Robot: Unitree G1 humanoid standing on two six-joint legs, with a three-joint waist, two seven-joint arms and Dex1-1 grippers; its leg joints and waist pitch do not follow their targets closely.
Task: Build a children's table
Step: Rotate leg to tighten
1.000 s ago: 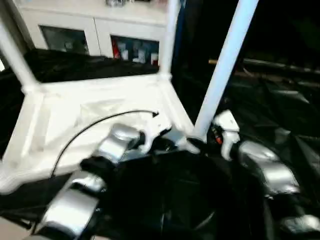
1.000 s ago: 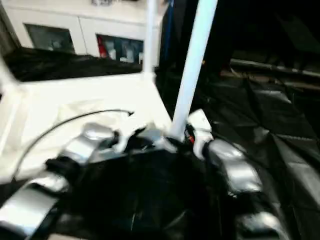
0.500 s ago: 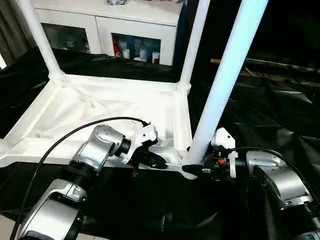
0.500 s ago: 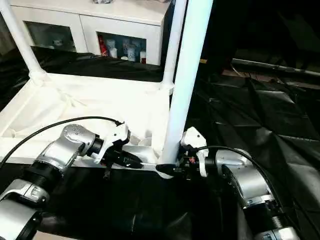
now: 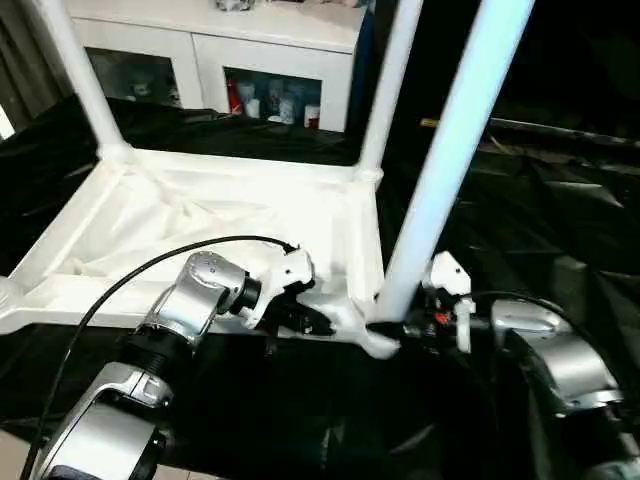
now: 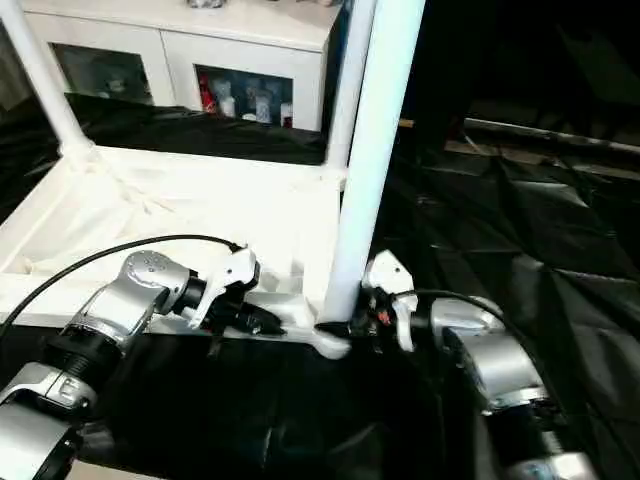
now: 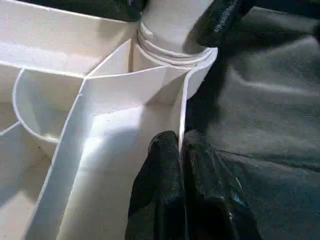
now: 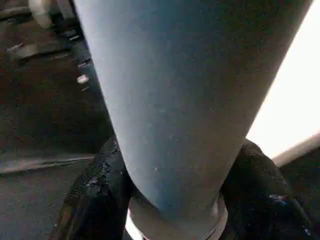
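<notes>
The children's table is lying upside down on the black-draped table [image 5: 560, 230] in front of me. Its white tabletop [image 5: 230, 225] is showing a ribbed underside, and three white tube legs are standing up from the round corner sockets: the far left leg [image 5: 75, 80], the far right leg [image 5: 392, 80] and the near right leg [image 5: 450, 160], which is leaning slightly to my right.

My left jaws [image 7: 180, 150] are clenching on the thin near rim of the tabletop (one finger [image 7: 160, 180] inside the rim, the other outside), just beside the near right socket [image 7: 172, 47].

My right jaws [image 5: 385, 328] are grasping the near right leg at its foot, one black finger [image 8: 95, 195] on each side of the tube, just above the socket collar.

Beyond the table a white cabinet [image 5: 200, 50] is standing with glass doors, and small items are sitting behind the glass, too small to tell apart.
</notes>
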